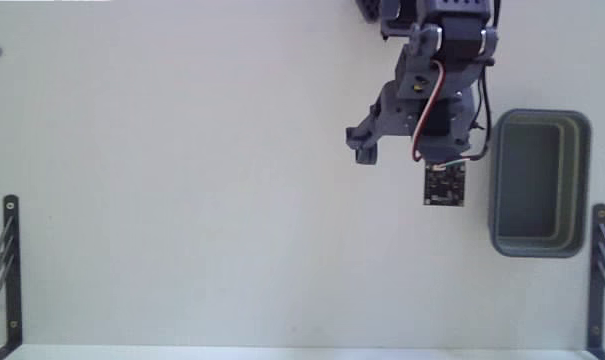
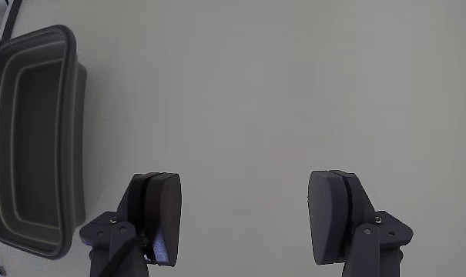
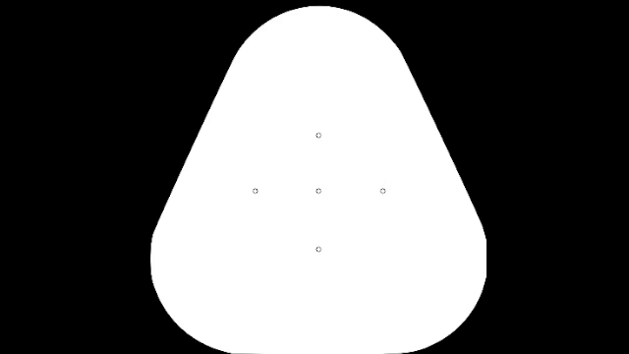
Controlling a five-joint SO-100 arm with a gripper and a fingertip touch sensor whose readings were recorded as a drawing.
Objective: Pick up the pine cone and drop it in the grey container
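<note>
grey plastic, the container [image 1: 540, 183] sits empty at the right of the fixed view, near my arm. my end effector [image 2: 244, 219] is spread wide, holding nothing, over bare surface [image 1: 182, 180]. the pine cone shows in neither view, so i judge i'm searching; next i must find it.

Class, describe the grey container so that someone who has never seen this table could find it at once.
Start at the pale table in the fixed view and go to its right edge. There, just right of the robot arm's open claw, sits the rectangular blue-grey plastic tub with rounded corners and a thick rim. It is the only vessel there; its visible interior looks empty.
</note>
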